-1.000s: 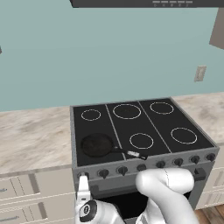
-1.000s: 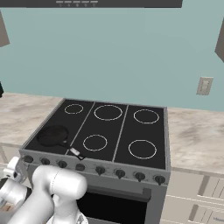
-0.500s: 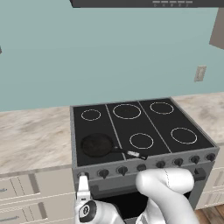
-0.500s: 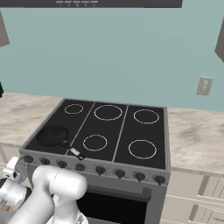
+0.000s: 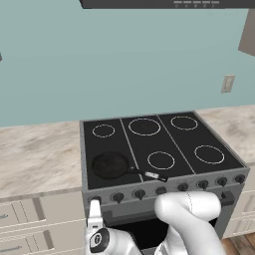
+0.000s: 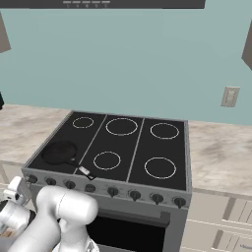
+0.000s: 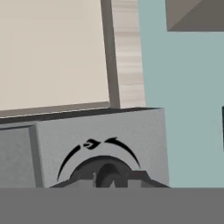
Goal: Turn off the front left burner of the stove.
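At the stove's (image 5: pixel 164 195) leftmost knob (image 7: pixel 107 173), the tool (image 5: pixel 94 203) grips

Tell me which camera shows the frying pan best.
The left base view: the frying pan sits whole and near on the stove, handle included. The right base view shows it smaller, at the cooktop's front left corner.

Small black frying pan (image 5: pixel 110 165) covered front left cooking zone of black glass top; zone outline hidden. White robot arm hid lower oven door of grey steel range (image 5: pixel 164 149) in both base views. In hand view, dark round knob (image 7: pixel 106 171) cut by bottom edge; pincer (image 7: pixel 105 180) fingertips barely showed, jaw gap could not be judged.
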